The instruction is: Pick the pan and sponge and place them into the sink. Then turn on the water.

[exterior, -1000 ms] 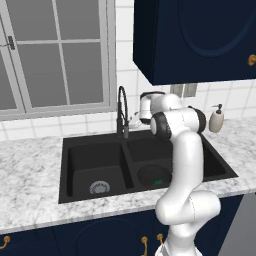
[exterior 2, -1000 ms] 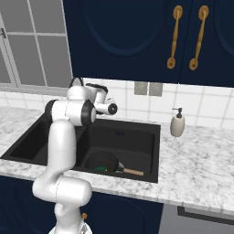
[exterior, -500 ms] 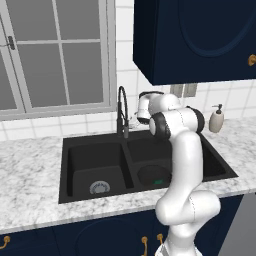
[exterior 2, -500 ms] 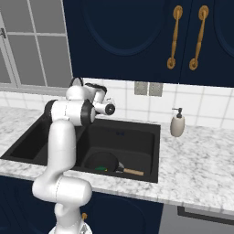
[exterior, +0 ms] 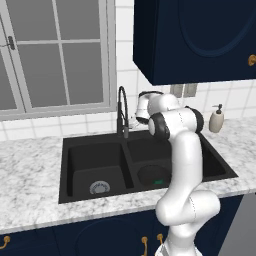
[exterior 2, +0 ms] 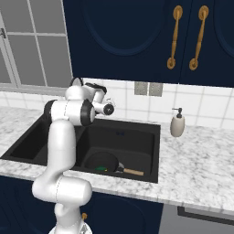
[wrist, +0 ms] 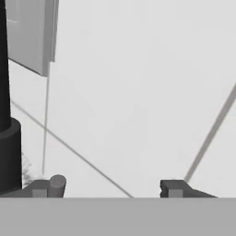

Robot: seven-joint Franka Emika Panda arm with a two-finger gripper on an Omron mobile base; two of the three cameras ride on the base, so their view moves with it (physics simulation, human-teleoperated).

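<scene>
The black pan (exterior: 151, 175) lies in the right basin of the black double sink (exterior: 95, 155), its tan handle (exterior 2: 133, 172) pointing right. The green sponge (exterior: 160, 181) rests inside the pan (exterior 2: 103, 162). My gripper (wrist: 110, 189) is up behind the sink at the tiled wall, just right of the tall dark faucet (exterior: 121, 111). Its fingertips (wrist: 48, 186) stand wide apart with the faucet's lever between them. The faucet's dark column (wrist: 7, 120) rises at the left edge of the hand view. I see no water at the spout.
A white soap dispenser (exterior: 216, 119) stands on the marble counter (exterior 2: 196, 160) right of the sink. A window (exterior: 55, 55) is behind the left basin, and dark wall cabinets (exterior: 200, 40) hang above the right. The left basin has a silver drain (exterior: 99, 187).
My hand has shifted slightly left, closer to the faucet. Pan and sponge have stayed put in the right basin.
</scene>
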